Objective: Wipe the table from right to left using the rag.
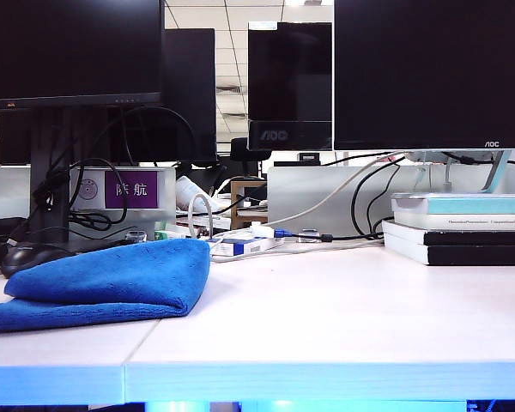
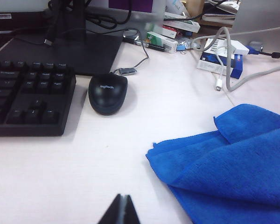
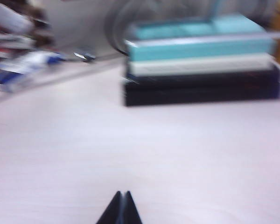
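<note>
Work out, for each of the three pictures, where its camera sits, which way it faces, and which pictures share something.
Exterior view: low at the table's front edge, facing the monitors; no arm shows.
Left wrist view: above the shut left end effector, facing mouse, keyboard, rag.
Right wrist view: above the shut right end effector, facing the books.
Shared: rag, mouse, books also appear in the exterior view.

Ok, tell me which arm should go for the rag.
Left, probably. The rag lies on the table's left side, right beside the shut left gripper. The right gripper, also shut, faces bare table and the books at far right; no rag shows there.
</note>
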`<act>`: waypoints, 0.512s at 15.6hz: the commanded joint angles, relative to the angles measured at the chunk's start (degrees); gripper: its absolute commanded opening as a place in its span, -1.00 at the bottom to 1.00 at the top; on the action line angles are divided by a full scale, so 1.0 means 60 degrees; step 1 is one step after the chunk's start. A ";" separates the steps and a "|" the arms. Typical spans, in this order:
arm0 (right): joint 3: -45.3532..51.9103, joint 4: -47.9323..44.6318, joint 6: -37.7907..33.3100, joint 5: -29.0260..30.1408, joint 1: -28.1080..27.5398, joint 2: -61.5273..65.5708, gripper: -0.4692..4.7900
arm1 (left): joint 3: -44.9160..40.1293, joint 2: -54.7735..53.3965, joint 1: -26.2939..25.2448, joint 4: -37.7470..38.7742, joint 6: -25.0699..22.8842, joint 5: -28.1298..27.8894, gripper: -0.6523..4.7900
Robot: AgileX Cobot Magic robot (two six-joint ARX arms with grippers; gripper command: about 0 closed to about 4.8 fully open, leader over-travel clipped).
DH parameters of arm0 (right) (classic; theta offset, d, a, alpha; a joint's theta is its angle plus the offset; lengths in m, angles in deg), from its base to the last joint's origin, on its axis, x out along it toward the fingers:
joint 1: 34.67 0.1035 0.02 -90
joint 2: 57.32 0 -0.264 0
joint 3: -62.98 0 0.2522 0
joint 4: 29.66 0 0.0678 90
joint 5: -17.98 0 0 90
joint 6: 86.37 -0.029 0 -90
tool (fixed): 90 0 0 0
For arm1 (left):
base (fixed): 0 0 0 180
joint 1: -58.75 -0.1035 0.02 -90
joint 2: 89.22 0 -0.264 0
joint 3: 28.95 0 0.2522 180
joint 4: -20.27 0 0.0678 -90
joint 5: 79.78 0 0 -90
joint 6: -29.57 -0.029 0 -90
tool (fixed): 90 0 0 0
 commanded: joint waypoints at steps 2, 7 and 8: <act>0.0579 0.0306 -0.0029 -0.0011 0.0040 -0.0029 -0.83 | -0.0058 0.0018 -0.0004 0.0098 -0.0004 0.0036 -0.77; 0.0612 0.0488 0.0317 0.0444 -0.0572 0.0029 -0.83 | -0.0058 0.0018 -0.0004 0.0102 -0.0004 0.0040 -0.77; 0.0612 0.0506 0.0412 0.0710 -0.0667 0.0029 -0.83 | -0.0058 0.0018 -0.0004 0.0098 -0.0004 0.0040 -0.77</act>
